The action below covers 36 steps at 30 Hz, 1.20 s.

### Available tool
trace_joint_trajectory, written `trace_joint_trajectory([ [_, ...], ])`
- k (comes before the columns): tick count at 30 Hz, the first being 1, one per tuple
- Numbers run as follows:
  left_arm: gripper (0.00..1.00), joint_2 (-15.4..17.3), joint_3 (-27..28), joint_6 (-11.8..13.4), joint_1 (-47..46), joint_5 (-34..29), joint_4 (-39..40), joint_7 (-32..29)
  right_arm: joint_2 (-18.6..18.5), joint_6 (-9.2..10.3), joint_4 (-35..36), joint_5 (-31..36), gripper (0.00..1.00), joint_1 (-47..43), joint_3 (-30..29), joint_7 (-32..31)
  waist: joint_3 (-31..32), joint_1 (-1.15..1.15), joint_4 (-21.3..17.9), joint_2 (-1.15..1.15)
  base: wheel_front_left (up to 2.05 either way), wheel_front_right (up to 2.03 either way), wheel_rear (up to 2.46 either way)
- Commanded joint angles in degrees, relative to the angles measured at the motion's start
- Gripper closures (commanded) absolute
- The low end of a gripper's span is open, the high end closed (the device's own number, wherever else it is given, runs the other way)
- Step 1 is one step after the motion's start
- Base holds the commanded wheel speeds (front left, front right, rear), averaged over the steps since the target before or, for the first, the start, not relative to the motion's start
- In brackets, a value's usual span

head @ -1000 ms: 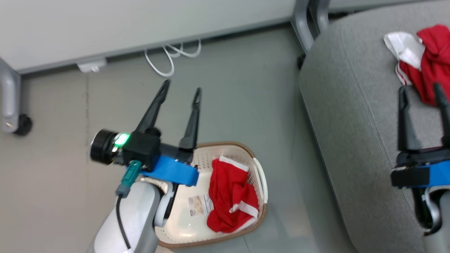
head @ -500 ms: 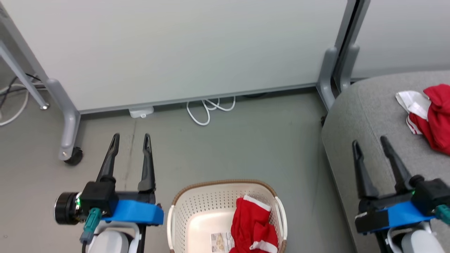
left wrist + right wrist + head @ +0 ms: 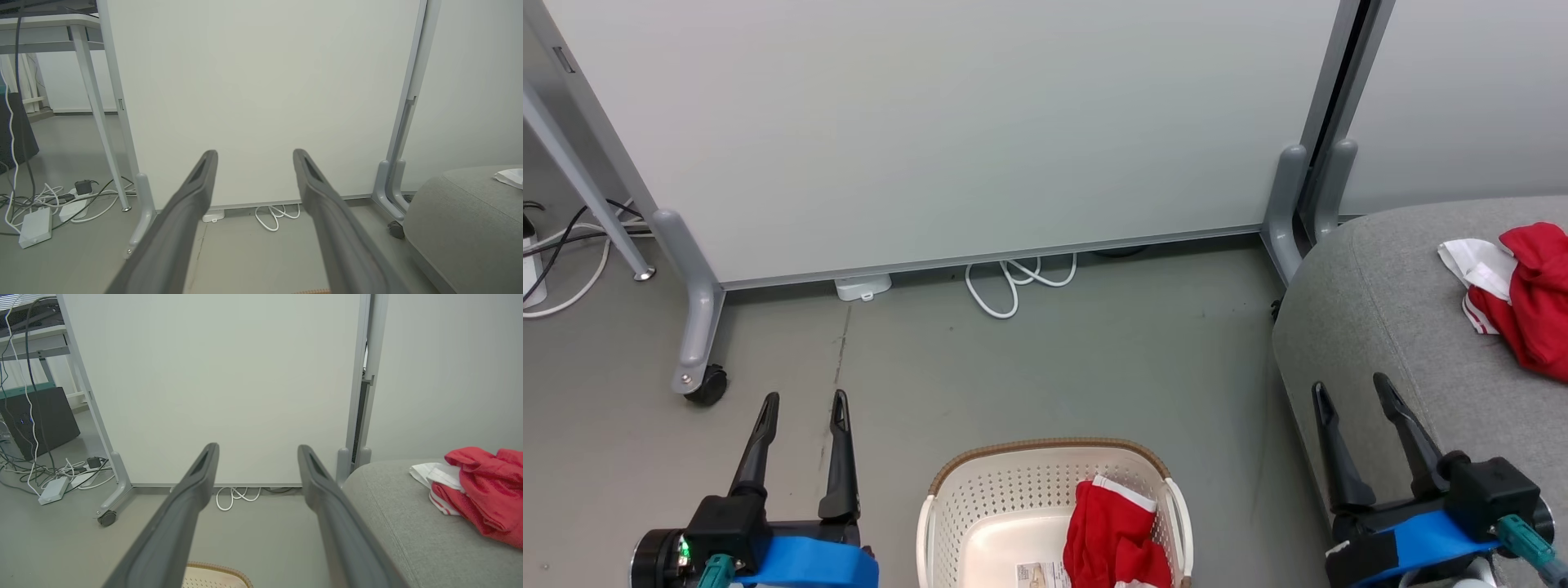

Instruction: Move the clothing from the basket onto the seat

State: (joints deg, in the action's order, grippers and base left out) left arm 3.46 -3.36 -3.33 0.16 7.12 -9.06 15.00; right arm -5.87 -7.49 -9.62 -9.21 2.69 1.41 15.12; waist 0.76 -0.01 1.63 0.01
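A pale partition panel [image 3: 947,122] on grey wheeled feet stands across the back, and the grey floor [image 3: 1094,359] spreads before it. At the right edge is the seat [image 3: 1372,327], its light grey woven top rounded and seamed. The basket [image 3: 1045,447] sits on the floor at the bottom centre, left of the seat and apart from it, between the two arms. One red garment [image 3: 1535,294] with white trim lies crumpled on the seat's top near the right edge. The other red garment [image 3: 1115,531] lies bunched inside the basket against its right wall, beside a sticker [image 3: 1040,574] on the basket's bottom. The left tool [image 3: 805,397] hovers over bare floor left of the basket, its fingers spread wide and empty. The right tool [image 3: 1348,384] hangs over the seat's near left edge, likewise wide and empty, well apart from the garment there. A white cable [image 3: 1005,286] loops at the panel's foot.
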Motion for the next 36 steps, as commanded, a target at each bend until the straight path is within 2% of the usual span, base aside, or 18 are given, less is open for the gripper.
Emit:
trace_joint_trajectory([
  [1,0.00,-0.07,0.53,-0.37,0.94,-0.31,-0.19,0.27,0.31,-0.01,-0.30,0.08,0.00,-1.50,-0.19,0.05,0.15,0.01,0.12,-0.01,0.00,0.00,0.00],
  [15,0.00,-0.58,1.50,-1.68,1.40,-0.98,-1.22,0.27,0.70,-0.01,-0.36,0.39,0.00,-2.65,-1.42,0.05,0.14,0.01,0.34,-0.01,0.00,0.00,0.00],
  [23,0.00,-0.56,-3.31,-3.35,-3.78,-0.98,-4.90,0.27,0.07,-0.01,0.14,0.20,0.00,-0.28,-1.75,0.05,-2.18,0.01,-1.16,-0.01,0.00,0.00,0.00],
  [27,0.00,-0.55,-5.85,-3.72,-7.52,-0.90,-6.85,0.27,-0.30,-0.01,0.90,0.23,0.00,1.42,-1.86,0.05,-5.30,0.01,-2.56,-0.01,0.00,0.00,0.00],
  [36,0.00,0.00,-13.88,-4.24,-21.19,-0.74,-15.67,0.27,-0.81,-0.01,3.54,-0.46,0.00,9.01,-3.08,0.04,-17.85,0.01,-7.77,-0.01,0.00,0.00,0.00],
])
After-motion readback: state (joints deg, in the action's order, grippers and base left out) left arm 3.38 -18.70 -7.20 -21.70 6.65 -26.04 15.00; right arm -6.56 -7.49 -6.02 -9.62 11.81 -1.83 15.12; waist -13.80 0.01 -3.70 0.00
